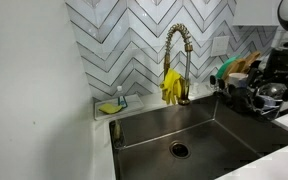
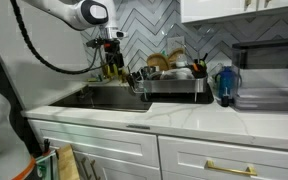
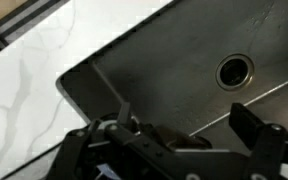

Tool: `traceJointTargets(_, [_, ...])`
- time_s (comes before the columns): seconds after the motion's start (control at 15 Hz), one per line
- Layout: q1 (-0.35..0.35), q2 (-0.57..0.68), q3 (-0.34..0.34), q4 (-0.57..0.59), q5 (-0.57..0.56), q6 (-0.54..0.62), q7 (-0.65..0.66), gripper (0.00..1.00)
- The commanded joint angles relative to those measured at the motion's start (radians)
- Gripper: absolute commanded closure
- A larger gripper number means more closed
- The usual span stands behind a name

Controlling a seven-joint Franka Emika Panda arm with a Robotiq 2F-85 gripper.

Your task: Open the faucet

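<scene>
**Gripper [image 3: 184, 122] spread wide over the sink [image 3: 154, 70] — faucet [image 1: 178, 55] not yet gripped**

The jaws are held far apart with nothing between them, and the drain [image 3: 234, 72] is seen below. The spread is judged to suit taking in the lever. The faucet is set at the back edge of the sink, its spring neck arched over the basin. Yellow gloves [image 1: 171, 88] are draped on its stem and may crowd the approach. A dish rack [image 1: 249, 85] is packed against the sink's side. The lever is too small to be made out.
</scene>
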Motion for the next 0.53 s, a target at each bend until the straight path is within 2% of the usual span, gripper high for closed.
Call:
traceJointTargets(0.0, [0.029, 0.159, 0.01, 0.203, -0.087, 0.016, -0.107, 0.0])
traceJointTargets(0.47, [0.112, 0.452, 0.04, 0.512, -0.066, 0.167, -0.365, 0.0])
